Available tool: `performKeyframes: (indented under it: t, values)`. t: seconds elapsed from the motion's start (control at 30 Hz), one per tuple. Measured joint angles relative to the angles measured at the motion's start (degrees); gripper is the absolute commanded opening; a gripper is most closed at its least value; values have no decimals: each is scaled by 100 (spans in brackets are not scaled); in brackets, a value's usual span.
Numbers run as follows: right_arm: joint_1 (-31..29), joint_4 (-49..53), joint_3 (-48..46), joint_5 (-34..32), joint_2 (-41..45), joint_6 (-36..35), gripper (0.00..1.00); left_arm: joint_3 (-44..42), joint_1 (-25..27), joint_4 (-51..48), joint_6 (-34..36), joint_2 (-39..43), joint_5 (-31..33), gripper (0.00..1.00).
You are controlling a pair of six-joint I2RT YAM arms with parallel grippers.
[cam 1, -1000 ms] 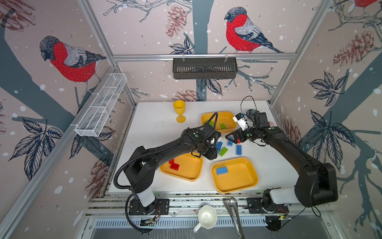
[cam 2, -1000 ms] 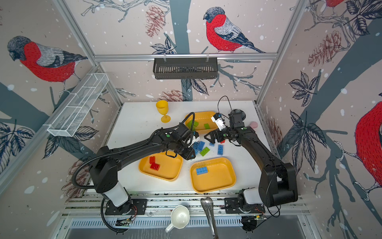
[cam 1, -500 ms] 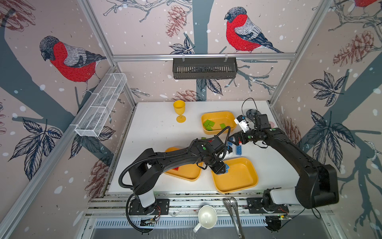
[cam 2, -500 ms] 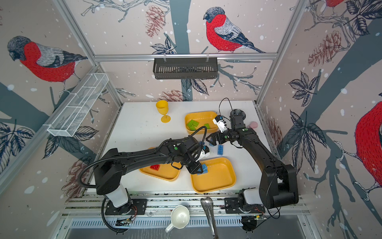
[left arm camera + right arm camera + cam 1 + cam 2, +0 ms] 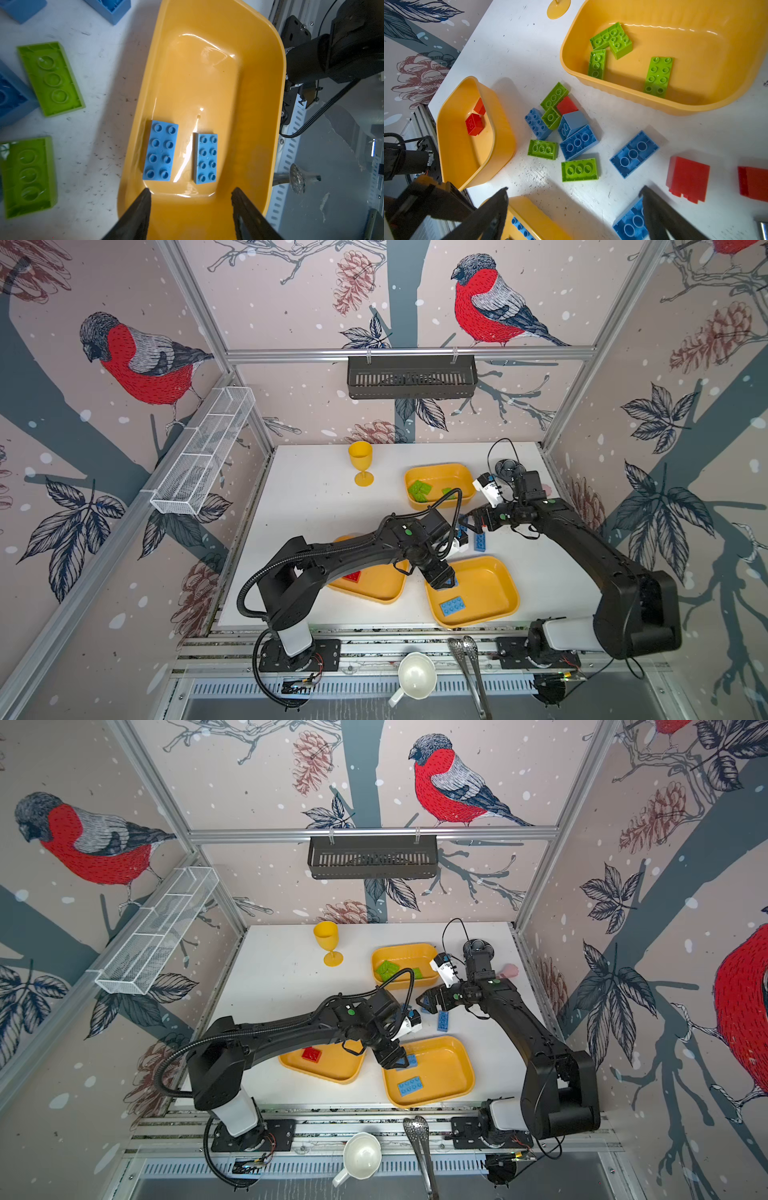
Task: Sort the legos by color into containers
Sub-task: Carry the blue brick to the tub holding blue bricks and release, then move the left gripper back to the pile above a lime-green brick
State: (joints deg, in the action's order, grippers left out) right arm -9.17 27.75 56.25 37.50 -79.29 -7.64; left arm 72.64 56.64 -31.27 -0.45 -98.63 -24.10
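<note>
- Space shows between the fingers of my left claw (image 5: 190, 188): it stands partly open and holds nothing.
- That claw hangs low over one end of the blue tray (image 5: 278, 62), fingertips above the tray's floor.
- Just ahead of its fingertips two blue bricks (image 5: 160, 150) lie flat on that floor, studs up, side by side and apart from each other.
- Off to one side of that claw, outside the tray, two green bricks (image 5: 51, 78) lie upside down on the white table (image 5: 99, 52).
- My right claw (image 5: 574, 188) is spread wide and holds nothing; it hovers above the table.
- An upturned blue brick (image 5: 631, 224) lies just beside one of its fingers, partly hidden by it.
- Ahead of that claw sits a loose cluster (image 5: 564, 126) of green, blue and red bricks, some touching.
- A single blue brick (image 5: 634, 153) lies upside down nearer the claw, apart from the cluster.
- Two red bricks (image 5: 687, 178) lie on the table off to one side.
- Farther ahead is the green tray (image 5: 695, 104), with four green bricks inside.
- Beside the cluster stands the red tray (image 5: 500, 145), with two red bricks in it.
- In both top views my two claws are near each other, the left claw (image 5: 442, 583) over the blue tray (image 5: 490, 597).
</note>
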Motion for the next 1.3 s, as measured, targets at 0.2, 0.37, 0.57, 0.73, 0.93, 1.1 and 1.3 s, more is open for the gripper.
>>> performKeyframes:
  t: [0.2, 0.37, 0.57, 0.73, 0.93, 1.1, 1.3]
  values:
    - [11, -90, 151, 15, -109, 17, 99, 267, -601, -256, 72, 103, 319, 68]
    - [-13, -125, 282, 26, -192, 20, 99, 422, -1117, -378, 90, -52, 850, 69]
    - [-76, -168, 323, 66, -299, 22, 99, 160, -1388, -302, 420, -188, 1401, 69]
    - [-155, -205, 323, 74, -389, 22, 99, 186, -1709, -109, 529, -496, 1698, 69]
    - [-216, -308, 321, 107, -468, 37, 99, 575, -1899, 151, 184, -994, 1829, 67]
    - [-229, -378, 284, 107, -470, 37, 99, 776, -2024, 273, -131, -1384, 1956, 64]
    - [-229, -385, 258, 107, -470, 37, 99, 861, -2037, 358, -286, -1604, 2011, 63]
